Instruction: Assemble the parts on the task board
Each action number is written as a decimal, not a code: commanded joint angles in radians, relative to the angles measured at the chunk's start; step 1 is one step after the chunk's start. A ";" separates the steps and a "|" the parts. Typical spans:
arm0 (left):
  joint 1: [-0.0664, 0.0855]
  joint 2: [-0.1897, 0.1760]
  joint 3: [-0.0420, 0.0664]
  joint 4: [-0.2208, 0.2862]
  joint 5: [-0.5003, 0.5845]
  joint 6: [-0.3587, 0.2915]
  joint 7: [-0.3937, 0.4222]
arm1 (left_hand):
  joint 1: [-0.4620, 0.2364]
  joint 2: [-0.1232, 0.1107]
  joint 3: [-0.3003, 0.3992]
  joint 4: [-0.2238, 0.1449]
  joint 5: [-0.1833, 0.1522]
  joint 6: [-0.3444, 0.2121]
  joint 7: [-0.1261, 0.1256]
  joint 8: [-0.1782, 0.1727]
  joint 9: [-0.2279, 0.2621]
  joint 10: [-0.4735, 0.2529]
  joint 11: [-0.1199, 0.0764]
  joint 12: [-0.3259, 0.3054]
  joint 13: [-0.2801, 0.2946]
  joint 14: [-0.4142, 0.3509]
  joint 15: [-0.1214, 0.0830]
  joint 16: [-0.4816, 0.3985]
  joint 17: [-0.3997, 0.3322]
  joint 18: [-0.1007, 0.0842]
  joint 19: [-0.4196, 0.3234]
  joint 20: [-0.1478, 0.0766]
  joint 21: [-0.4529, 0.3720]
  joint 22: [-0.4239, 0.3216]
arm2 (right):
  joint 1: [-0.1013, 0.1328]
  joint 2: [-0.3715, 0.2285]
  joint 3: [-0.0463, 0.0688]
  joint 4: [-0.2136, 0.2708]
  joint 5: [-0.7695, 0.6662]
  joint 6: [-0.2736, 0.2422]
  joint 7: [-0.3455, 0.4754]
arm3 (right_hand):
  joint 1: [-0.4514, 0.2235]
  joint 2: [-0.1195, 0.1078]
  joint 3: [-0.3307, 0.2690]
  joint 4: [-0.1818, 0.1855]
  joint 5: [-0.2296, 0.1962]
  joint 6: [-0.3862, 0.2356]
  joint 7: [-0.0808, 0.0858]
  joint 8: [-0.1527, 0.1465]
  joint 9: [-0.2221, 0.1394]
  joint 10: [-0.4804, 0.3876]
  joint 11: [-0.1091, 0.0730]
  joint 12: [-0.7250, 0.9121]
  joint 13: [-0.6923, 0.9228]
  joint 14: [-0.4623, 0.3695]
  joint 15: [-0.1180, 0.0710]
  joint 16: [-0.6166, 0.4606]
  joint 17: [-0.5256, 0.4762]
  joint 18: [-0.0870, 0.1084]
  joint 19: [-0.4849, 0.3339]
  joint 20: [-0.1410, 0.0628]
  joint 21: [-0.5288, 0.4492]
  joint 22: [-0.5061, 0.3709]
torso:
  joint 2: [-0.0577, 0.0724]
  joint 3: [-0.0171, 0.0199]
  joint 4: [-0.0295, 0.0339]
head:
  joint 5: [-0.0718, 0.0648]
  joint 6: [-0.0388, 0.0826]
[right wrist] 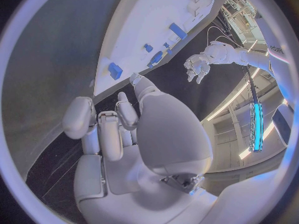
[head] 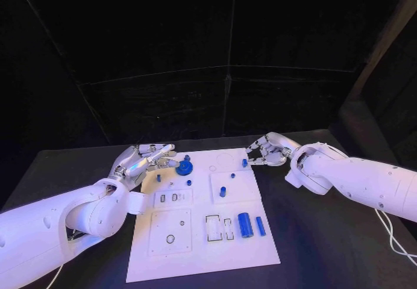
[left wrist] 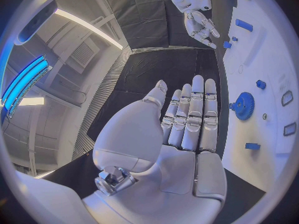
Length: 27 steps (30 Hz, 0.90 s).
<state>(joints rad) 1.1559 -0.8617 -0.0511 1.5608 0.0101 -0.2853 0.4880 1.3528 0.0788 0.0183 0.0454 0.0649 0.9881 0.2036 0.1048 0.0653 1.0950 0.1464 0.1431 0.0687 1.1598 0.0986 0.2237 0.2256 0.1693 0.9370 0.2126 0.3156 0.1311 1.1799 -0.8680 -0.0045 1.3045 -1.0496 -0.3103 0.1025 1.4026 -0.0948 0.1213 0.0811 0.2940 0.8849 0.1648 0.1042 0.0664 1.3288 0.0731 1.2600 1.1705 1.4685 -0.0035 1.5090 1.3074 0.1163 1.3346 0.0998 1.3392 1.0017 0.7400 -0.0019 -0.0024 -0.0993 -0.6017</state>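
The white task board (head: 196, 241) lies in the middle of the black table. A blue gear (head: 184, 168) stands near the board's far left corner, also seen as the blue gear (left wrist: 243, 106). My left hand (head: 143, 159) hovers just left of it, and the left hand (left wrist: 187, 119) shows straight fingers with nothing in them. My right hand (head: 267, 150) is at the board's far right edge, fingers bent and apart, holding nothing. A small blue piece (head: 245, 162) sits just by its fingertips, seen again as the blue piece (right wrist: 115, 70) on the board.
A blue cylinder (head: 246, 224) and a blue bar (head: 260, 226) lie side by side on the board's near right part. Small blue pegs (head: 222, 192) stand around the board's middle. Several empty slots (head: 170, 239) mark the board's near left. Black table surrounds the board.
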 commanded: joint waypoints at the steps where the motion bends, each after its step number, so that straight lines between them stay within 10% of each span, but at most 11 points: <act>1: 0.001 0.002 0.000 -0.002 0.000 0.019 0.015 | 0.002 0.010 0.004 0.000 0.003 0.002 0.002 -0.005 0.000 0.004 0.000 -0.004 -0.001 0.007 -0.001 -0.006 0.001 0.014 0.009 0.001 -0.002 -0.001 | -0.013 0.010 0.000 -0.018 -0.014 0.024 0.012 | -0.005 -0.006 -0.007 -0.002 -0.006 -0.011 0.000 -0.008 -0.001 -0.010 0.000 -0.008 -0.005 0.067 -0.002 -0.007 0.099 -0.011 -0.009 -0.002 -0.007 -0.003 | 0.002 -0.0004 0.0029 | -0.002 -0.003; 27: -0.001 0.004 -0.001 -0.014 0.000 0.020 0.013 | 0.002 0.010 0.006 -0.001 0.003 0.003 0.001 -0.006 0.000 0.005 0.000 -0.005 -0.002 0.007 -0.001 -0.008 0.002 0.014 0.009 0.001 -0.003 -0.002 | -0.030 0.072 0.001 -0.094 -0.028 0.011 -0.020 | 0.002 0.022 -0.012 -0.015 -0.014 -0.015 0.002 -0.008 0.003 -0.006 0.002 -0.006 -0.002 0.070 0.000 -0.003 0.108 -0.012 -0.003 0.001 -0.003 0.004 | 0.003 0.0019 0.0030 | 0.007 -0.015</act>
<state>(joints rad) 1.1540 -0.8582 -0.0520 1.5469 0.0106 -0.2807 0.4886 1.3527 0.0788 0.0183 0.0454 0.0649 0.9881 0.2036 0.1048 0.0653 1.0950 0.1464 0.1431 0.0687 1.1598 0.0986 0.2200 0.2265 0.1693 0.9369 0.2127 0.3156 0.1305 1.1483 -0.7980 -0.0042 1.2140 -1.0708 -0.3020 0.0871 1.4026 -0.0812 0.1106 0.0704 0.2847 0.8644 0.1684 0.0926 0.0685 1.3180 0.0768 1.2525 1.1682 1.4685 -0.0035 1.5043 1.3073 0.1163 1.3313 0.0963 1.3349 1.0042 0.7429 0.0003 -0.0004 -0.0938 -0.6161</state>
